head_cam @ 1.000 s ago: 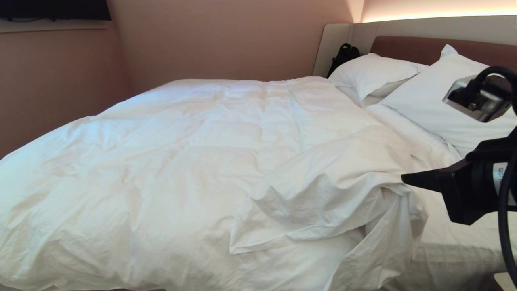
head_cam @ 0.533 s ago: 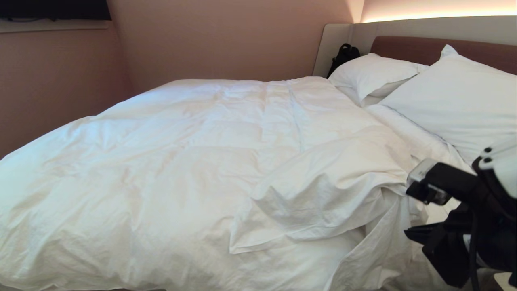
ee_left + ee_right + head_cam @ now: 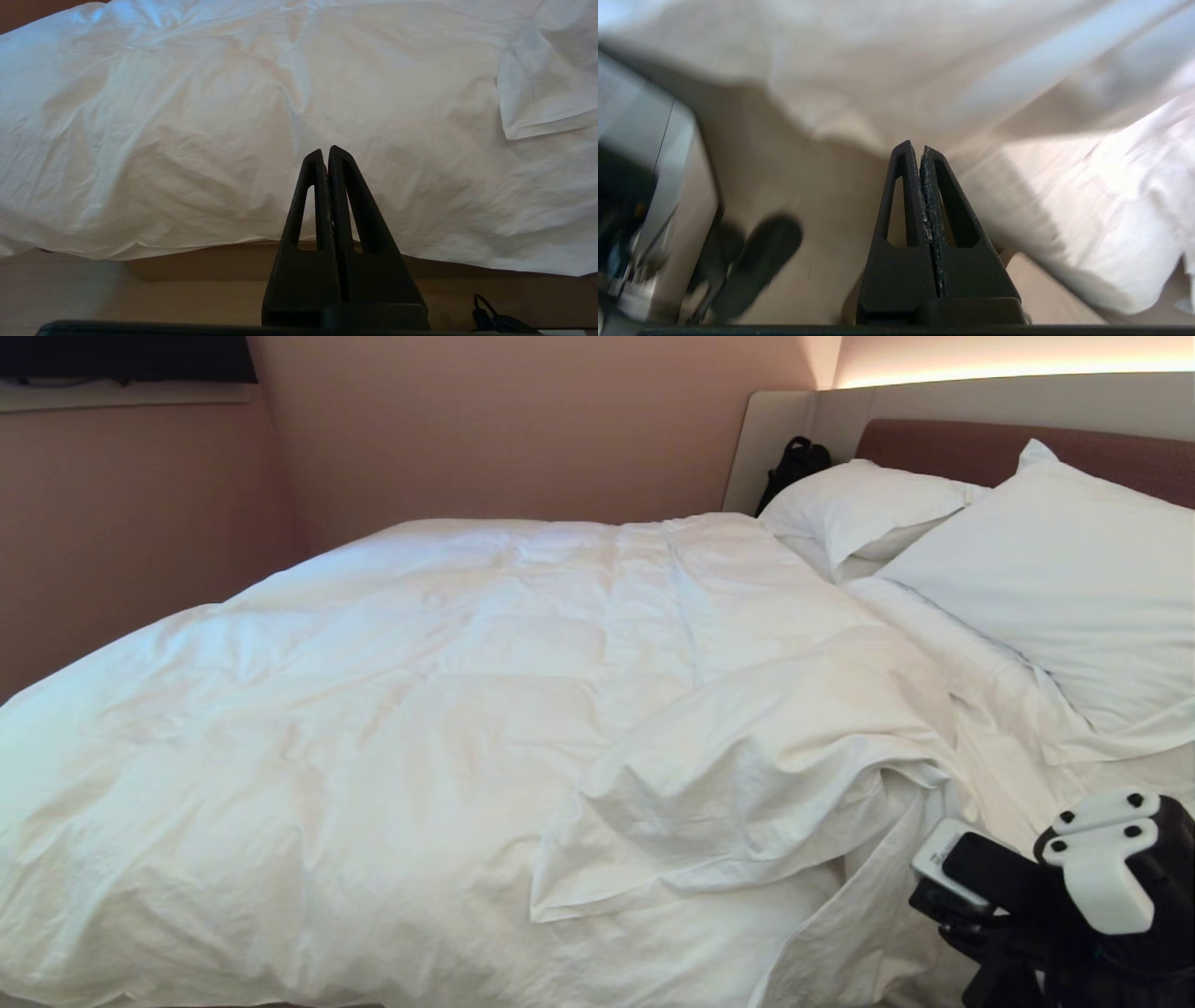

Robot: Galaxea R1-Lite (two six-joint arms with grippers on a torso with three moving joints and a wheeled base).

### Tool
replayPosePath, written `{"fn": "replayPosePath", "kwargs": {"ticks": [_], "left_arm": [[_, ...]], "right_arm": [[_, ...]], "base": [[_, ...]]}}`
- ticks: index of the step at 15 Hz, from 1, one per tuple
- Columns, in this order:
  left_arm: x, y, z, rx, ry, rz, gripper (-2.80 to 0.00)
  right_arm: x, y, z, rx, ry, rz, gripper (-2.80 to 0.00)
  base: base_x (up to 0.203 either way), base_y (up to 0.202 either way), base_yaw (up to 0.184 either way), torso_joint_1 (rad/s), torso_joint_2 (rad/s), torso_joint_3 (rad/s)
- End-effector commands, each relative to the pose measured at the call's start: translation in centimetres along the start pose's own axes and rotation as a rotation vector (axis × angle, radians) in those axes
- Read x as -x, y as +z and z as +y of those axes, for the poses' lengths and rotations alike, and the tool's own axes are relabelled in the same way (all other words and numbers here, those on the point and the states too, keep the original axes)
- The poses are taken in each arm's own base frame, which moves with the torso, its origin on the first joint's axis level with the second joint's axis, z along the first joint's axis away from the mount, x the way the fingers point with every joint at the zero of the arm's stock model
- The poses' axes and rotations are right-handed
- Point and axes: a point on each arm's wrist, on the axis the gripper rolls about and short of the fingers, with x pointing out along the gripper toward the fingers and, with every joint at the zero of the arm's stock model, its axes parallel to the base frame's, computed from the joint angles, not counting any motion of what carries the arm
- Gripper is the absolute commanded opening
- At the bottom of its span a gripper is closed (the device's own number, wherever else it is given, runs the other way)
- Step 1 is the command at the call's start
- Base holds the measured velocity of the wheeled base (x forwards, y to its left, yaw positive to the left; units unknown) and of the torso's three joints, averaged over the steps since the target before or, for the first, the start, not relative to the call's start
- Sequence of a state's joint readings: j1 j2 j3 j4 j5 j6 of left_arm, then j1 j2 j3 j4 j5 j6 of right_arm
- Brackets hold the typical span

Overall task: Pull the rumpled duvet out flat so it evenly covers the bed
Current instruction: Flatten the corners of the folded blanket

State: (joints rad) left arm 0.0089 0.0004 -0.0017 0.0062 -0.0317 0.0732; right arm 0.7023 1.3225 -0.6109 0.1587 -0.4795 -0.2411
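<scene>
**Both grippers pressed closed and empty beside a duvet with one corner folded back**

The right gripper (image 3: 923, 148) has its two black fingers pressed together with nothing between them. In its wrist view it points down past the near-right edge of the bed, over tan floor, with white bedding hanging just beyond its tips and a pair of dark slippers (image 3: 747, 261) lying on the floor beside a pale cabinet (image 3: 668, 196). In the head view this gripper shows with its wrist camera, low at the near-right corner, clear of the bedding.

The left gripper (image 3: 326, 151) is likewise closed on nothing. It hangs off the near edge of the bed, tips aimed at the hanging side of the duvet (image 3: 187, 116) without touching it; a strip of the brown bed base shows beneath the hem.

The duvet (image 3: 420, 709) covers most of the bed (image 3: 980, 448), wrinkled, spreading from the far wall side to the near edge. Its near-right corner is folded back on itself, a loose flap (image 3: 728, 803) lying on top and leaving sheet uncovered at the right. Two white pillows (image 3: 1055, 569) lean at the headboard, on the right. A black bag (image 3: 794, 462) sits at the far corner of the headboard.
</scene>
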Motion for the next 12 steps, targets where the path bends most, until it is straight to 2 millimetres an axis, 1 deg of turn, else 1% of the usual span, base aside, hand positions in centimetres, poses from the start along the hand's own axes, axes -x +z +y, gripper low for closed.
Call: {"fn": "replayPosePath", "kwargs": {"ticks": [1,3,5,7,9,10,12], "left_arm": [[0.0,0.0,0.0,0.0,0.0,0.0,-2.8],[0.0,0.0,0.0,0.0,0.0,0.0,-2.8],[0.0,0.0,0.0,0.0,0.0,0.0,-2.8],[0.0,0.0,0.0,0.0,0.0,0.0,-2.8],[0.0,0.0,0.0,0.0,0.0,0.0,-2.8],[0.0,0.0,0.0,0.0,0.0,0.0,-2.8],[0.0,0.0,0.0,0.0,0.0,0.0,-2.8]], "right_arm": [[0.1,3.1,-0.9,-0.128,-0.116,-0.244,-2.8],[0.2,3.5,-0.8,-0.125,-0.141,-0.242,-2.8],[0.3,3.8,-0.2,-0.108,-0.188,-0.23,-2.8],[1.2,3.8,0.3,-0.095,-0.179,-0.261,-2.8],[1.5,3.6,0.6,-0.088,-0.175,-0.271,-2.8],[1.5,3.6,0.6,-0.088,-0.175,-0.27,-2.8],[0.6,3.5,1.4,-0.054,-0.182,-0.226,-2.8]], "base": [[0.0,0.0,0.0,0.0,0.0,0.0],[0.0,0.0,0.0,0.0,0.0,0.0],[0.0,0.0,0.0,0.0,0.0,0.0],[0.0,0.0,0.0,0.0,0.0,0.0],[0.0,0.0,0.0,0.0,0.0,0.0],[0.0,0.0,0.0,0.0,0.0,0.0],[0.0,0.0,0.0,0.0,0.0,0.0]]}}
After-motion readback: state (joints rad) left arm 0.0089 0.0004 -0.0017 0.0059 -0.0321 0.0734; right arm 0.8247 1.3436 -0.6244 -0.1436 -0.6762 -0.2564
